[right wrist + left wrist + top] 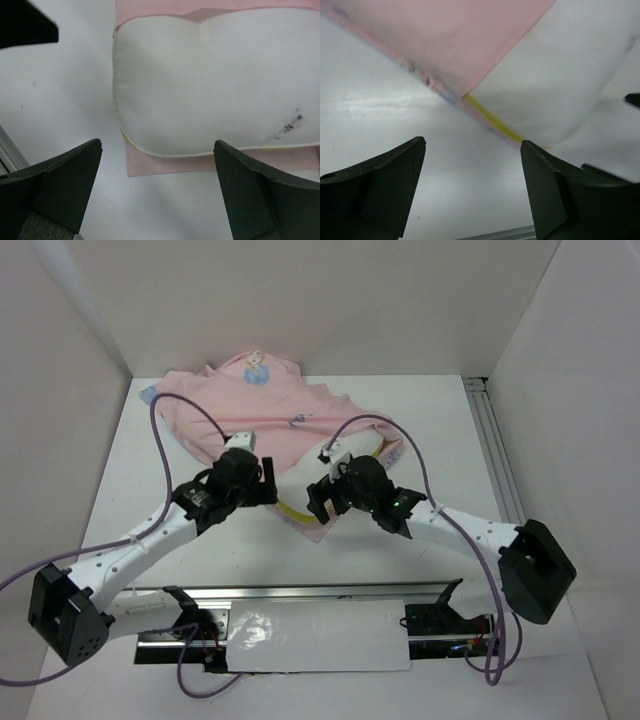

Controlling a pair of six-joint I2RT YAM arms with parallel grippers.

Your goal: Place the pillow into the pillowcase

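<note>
The pale pink pillowcase (270, 415) lies crumpled at the back middle of the table, pink side up. The white pillow (297, 498) with its yellow seam sticks out of the case's near end, between my two grippers. My left gripper (263, 485) is open and empty just left of that corner. In the left wrist view (473, 142) the pillow (555, 85) and the pillowcase (455, 40) lie just beyond the fingertips. My right gripper (320, 502) is open and empty; its wrist view (158, 143) shows the pillow (215, 85) lying on a pink flap of the pillowcase (165, 162).
White walls close in the table at the back and both sides. An aluminium rail (495, 455) runs along the right side. A metal rail with a white sheet (320, 635) lies across the near edge between the arm bases. Purple cables loop above both arms.
</note>
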